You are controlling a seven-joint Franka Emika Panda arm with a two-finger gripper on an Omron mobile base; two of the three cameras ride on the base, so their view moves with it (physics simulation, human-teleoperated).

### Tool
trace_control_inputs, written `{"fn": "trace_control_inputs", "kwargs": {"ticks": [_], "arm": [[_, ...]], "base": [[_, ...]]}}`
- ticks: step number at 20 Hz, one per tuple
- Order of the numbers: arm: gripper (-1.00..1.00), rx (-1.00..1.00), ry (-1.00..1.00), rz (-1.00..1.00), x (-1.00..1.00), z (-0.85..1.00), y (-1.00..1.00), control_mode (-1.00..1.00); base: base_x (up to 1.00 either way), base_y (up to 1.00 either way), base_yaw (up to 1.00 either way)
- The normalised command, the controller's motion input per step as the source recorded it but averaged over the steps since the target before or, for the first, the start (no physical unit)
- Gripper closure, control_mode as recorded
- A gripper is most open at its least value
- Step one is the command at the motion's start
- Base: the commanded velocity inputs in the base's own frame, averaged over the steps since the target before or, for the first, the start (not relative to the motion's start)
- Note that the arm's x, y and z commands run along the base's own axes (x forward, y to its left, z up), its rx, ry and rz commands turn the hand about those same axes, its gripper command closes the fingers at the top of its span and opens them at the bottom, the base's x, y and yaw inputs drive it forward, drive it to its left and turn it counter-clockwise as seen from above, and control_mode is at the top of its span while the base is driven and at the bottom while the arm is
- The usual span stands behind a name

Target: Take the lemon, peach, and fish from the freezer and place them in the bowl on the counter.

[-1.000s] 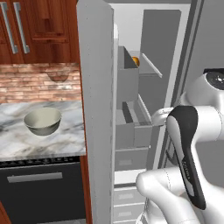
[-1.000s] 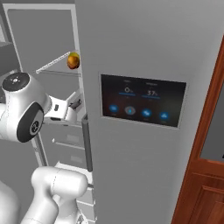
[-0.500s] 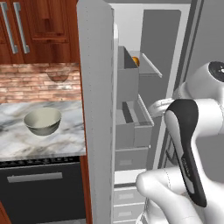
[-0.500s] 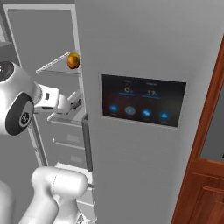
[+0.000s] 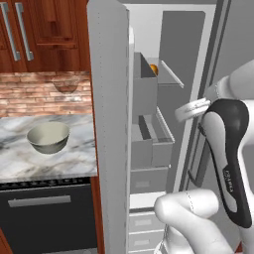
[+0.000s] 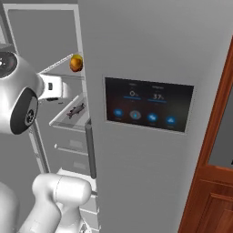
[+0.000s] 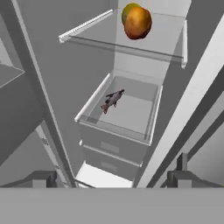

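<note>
**Open hand at the freezer mouth, fish and fruit ahead**

The freezer (image 5: 173,59) takes up most of the scene; its door (image 5: 109,124) is swung wide and stands edge-on between the hand and the desk (image 5: 49,154). Door bins (image 5: 144,89) hang on the inside of that door, off to the hand's side. A closed panel with a dark screen (image 6: 148,104) walls off the hand's other side.

Ahead of the hand (image 7: 116,177), a glass shelf (image 7: 127,41) crosses the upper interior. Below it is a second glass shelf, with closed drawer fronts stacked under that.

The bowl (image 5: 48,137) sits on the desk, well away from the hand and beyond the door.

The fish (image 7: 112,100) lies on the lower glass shelf, straight ahead of the fingers and apart from them. The peach (image 7: 138,22) rests on the upper glass shelf, farther and higher. The lemon (image 7: 127,9) is just behind it, mostly hidden, only a greenish-yellow edge showing.

In the left base view the fruit is a small orange sliver behind a door bin.

The arm bends at the elbow, with the wrist (image 6: 52,86) reaching level into the opening. The fingers stand spread wide, holding nothing.
</note>
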Motion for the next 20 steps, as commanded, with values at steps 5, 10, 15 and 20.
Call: {"fn": "trace_control_inputs", "kwargs": {"ticks": [5,10,15,20], "arm": [[-1.00,-0.14,-0.13,0.20,0.00,0.31,0.03,-1.00],[-1.00,-0.13,-0.03,0.21,0.02,0.36,0.05,-1.00],[-1.00,-0.16,-0.02,0.16,0.04,0.30,0.08,-1.00],[-1.00,-0.22,-0.01,0.14,0.06,0.17,0.17,-1.00]], "base": [[0.00,0.00,0.00],[0.00,0.00,0.00],[0.00,0.00,0.00],[0.00,0.00,0.00]]}}
